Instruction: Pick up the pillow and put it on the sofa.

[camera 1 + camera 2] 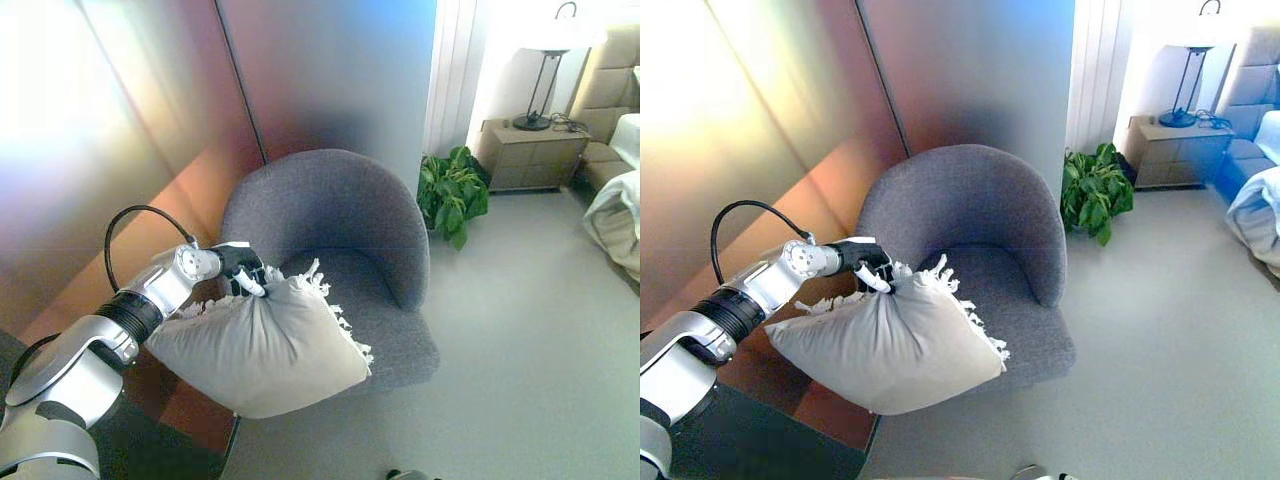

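Gripping the fringed pillow (262,350) by its top, left robot hand (243,268) hangs it beside the grey sofa (345,260).

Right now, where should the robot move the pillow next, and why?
Probably carry it a little further right and forward, over the seat. The left hand pinches the pillow by its top edge, and most of the pillow hangs off the grey chair's left front edge, not resting on the seat.

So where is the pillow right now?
The pillow hangs from the left hand, which grips its top edge, at the lower left of both views, just in front of the grey chair.
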Robot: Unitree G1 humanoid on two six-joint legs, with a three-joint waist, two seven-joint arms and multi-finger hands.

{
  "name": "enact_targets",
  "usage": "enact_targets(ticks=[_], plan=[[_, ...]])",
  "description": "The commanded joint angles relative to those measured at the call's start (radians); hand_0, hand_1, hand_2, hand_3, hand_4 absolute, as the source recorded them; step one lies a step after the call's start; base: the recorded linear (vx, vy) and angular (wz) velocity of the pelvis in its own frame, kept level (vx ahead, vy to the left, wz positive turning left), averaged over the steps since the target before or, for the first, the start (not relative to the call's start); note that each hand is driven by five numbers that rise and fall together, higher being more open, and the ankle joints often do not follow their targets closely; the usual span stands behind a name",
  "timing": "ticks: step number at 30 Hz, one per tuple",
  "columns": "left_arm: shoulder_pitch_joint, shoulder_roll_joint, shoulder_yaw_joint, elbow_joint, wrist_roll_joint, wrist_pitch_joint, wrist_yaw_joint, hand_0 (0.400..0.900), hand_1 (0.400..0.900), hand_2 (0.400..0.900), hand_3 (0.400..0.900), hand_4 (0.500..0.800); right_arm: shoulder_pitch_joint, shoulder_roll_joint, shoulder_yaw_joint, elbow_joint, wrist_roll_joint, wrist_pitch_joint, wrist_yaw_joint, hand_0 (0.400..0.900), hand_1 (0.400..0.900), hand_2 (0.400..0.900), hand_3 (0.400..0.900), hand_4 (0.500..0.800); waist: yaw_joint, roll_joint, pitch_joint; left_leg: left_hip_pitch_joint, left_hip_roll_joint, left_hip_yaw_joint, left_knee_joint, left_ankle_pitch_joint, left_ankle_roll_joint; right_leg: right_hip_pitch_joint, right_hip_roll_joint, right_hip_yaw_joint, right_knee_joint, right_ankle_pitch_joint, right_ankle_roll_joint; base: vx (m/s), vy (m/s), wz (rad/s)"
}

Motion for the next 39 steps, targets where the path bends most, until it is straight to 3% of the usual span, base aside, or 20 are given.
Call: enact_targets(ticks=[1, 11, 12, 13, 20, 39], plan=[[-0.349, 0.032, 0.077, 0.051, 0.006, -0.012, 0.054, 0.4, 0.4, 0.4, 0.4, 0.5, 0.002, -0.019, -0.007, 0.052, 0.057, -0.007, -0.001, 0.9, 0.9, 0.9, 0.9, 0.8, -0.006, 0.044, -0.058, 0.074, -0.027, 0.021, 0.009, -0.076, -0.015, -0.003, 0.057, 0.035, 0.015, -0.014, 0.084, 0.02, -0.057, -0.22], [-0.335, -0.013, 0.093, 0.085, -0.012, 0.03, 0.064, 0.4, 0.4, 0.4, 0.4, 0.5, 0.055, -0.01, -0.024, 0.061, 0.05, -0.019, 0.013, 0.9, 0.9, 0.9, 0.9, 0.8, -0.051, 0.042, -0.06, 0.075, -0.02, 0.056, 0.013, -0.081, -0.012, -0.02, 0.07, 0.073, 0.011, -0.004, 0.086, 0.04, -0.07, -0.21], [-0.324, -0.019, 0.099, 0.086, -0.014, 0.035, 0.058, 0.476, 0.476, 0.476, 0.476, 0.546, 0.059, -0.009, -0.027, 0.06, 0.043, -0.021, 0.012, 0.9, 0.9, 0.9, 0.9, 0.8, -0.054, 0.041, -0.059, 0.075, -0.021, 0.057, 0.013, -0.081, -0.01, -0.021, 0.07, 0.074, 0.012, -0.004, 0.084, 0.02, -0.038, -0.15], [-0.314, -0.021, 0.103, 0.084, -0.019, 0.039, 0.061, 0.9, 0.9, 0.9, 0.9, 0.8, 0.064, -0.011, -0.028, 0.059, 0.041, -0.022, 0.014, 0.9, 0.9, 0.9, 0.9, 0.8, -0.055, 0.042, -0.059, 0.075, -0.021, 0.055, 0.013, -0.082, -0.009, -0.021, 0.071, 0.076, 0.011, -0.004, 0.083, 0.03, -0.03, -0.12], [-0.288, -0.028, 0.118, 0.089, -0.039, 0.04, 0.07, 0.9, 0.9, 0.9, 0.9, 0.8, 0.07, -0.016, -0.019, 0.053, 0.028, -0.026, 0.02, 0.9, 0.9, 0.9, 0.9, 0.8, -0.056, 0.045, -0.061, 0.074, -0.023, 0.055, 0.012, -0.082, -0.01, -0.02, 0.07, 0.07, 0.008, -0.006, 0.083, 0.01, -0.01, -0.03], [-0.25, 0.014, 0.141, 0.069, -0.048, 0.049, 0.05, 0.9, 0.9, 0.9, 0.9, 0.8, 0.063, 0.001, 0.011, 0.049, 0.015, -0.02, 0.016, 0.9, 0.9, 0.9, 0.9, 0.8, -0.023, 0.038, -0.065, 0.068, -0.026, 0.039, 0.014, -0.079, -0.006, -0.008, 0.066, 0.023, 0.009, -0.016, 0.078, 0.0, 0.0, 0.0]])
